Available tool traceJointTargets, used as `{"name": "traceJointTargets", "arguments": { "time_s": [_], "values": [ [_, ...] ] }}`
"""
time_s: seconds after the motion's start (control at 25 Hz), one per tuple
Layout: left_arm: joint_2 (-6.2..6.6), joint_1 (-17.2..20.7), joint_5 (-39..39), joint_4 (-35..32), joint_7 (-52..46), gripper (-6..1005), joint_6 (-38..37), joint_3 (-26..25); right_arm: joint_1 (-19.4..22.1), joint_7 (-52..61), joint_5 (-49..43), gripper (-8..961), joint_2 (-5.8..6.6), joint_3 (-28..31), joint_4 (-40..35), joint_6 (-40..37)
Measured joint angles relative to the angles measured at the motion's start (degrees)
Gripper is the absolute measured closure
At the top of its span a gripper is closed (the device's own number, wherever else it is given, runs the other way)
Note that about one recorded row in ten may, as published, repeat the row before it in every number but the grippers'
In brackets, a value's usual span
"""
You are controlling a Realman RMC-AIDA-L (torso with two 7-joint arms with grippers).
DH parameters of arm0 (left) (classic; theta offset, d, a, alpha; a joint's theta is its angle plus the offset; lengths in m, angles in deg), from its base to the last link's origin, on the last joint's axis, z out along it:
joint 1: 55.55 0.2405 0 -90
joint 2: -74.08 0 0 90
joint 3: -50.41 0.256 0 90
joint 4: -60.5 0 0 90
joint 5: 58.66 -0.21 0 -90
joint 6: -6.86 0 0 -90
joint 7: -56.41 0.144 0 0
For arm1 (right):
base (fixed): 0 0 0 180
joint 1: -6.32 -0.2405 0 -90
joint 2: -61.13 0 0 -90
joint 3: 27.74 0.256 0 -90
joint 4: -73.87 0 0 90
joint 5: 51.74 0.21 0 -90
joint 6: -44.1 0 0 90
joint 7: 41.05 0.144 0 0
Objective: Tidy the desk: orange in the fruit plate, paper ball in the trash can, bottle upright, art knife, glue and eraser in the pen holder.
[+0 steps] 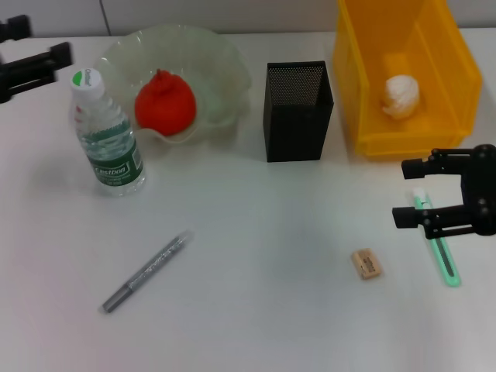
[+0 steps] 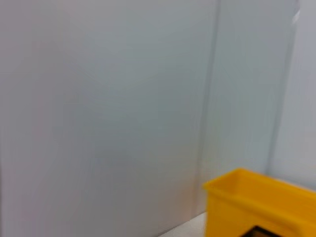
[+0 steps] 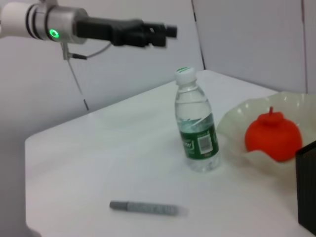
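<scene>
Bright, even overhead light, soft faint shadows, left wrist view blurred.

Orange (image 1: 164,104) in fruit plate (image 1: 220,68), far left. Bottle (image 1: 106,133) upright before plate. Pen holder (image 1: 297,111) centre. Paper ball (image 1: 401,95) in trash can (image 1: 455,59), right. Eraser (image 1: 366,264) near front.

White desk (image 1: 256,232), plain and smooth. Resting directly on it: clear fruit plate (image 1: 221,66) at the far left, upright water bottle (image 1: 107,136) just in front of that, black mesh pen holder (image 1: 297,111) near the middle, yellow trash can (image 1: 372,77) at the far right. Nearer the front: grey glue pen (image 1: 146,272) lying at a slant on the left, tan eraser (image 1: 366,264) right of centre, green art knife (image 1: 442,252) beyond it near the right edge.
</scene>
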Motion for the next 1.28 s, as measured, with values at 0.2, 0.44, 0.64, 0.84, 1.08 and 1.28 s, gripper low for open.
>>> {"name": "traceJointTargets", "arguments": {
  "time_s": [0.2, 0.44, 0.64, 0.84, 1.08, 1.28],
  "values": [
    [0.14, -0.4, 5.2, 10.9, 12.4, 237, -18.4, -12.1, -2.7, 16.7, -8.2, 247, -0.01, -3.9, -9.8, 0.3],
    [1.51, -0.9, 5.0, 25.6, 30.0, 240, -32.0, -18.3, -11.2, 41.8, -26.4, 253, 0.19, -7.3, -19.8, -3.3],
    [2.45, -1.0, 2.9, 31.6, 33.9, 242, -32.1, -18.5, -19.2, 52.3, -41.0, 258, -0.01, -13.3, -11.6, -0.9],
    [2.54, -1.3, 2.0, 32.9, 34.8, 241, -31.2, -18.7, -22.8, 57.4, -46.7, 263, -0.06, -19.8, -0.6, 6.2],
    [2.55, -1.9, 1.9, 33.3, 34.9, 241, -30.7, -19.2, -25.3, 59.9, -49.6, 269, -0.14, -22.4, 6.6, 11.1],
    [2.38, -2.4, 1.9, 33.5, 34.9, 242, -29.5, -19.3, -26.7, 61.2, -51.1, 274, -0.18, -23.4, 11.6, 14.8]
  ]
}}
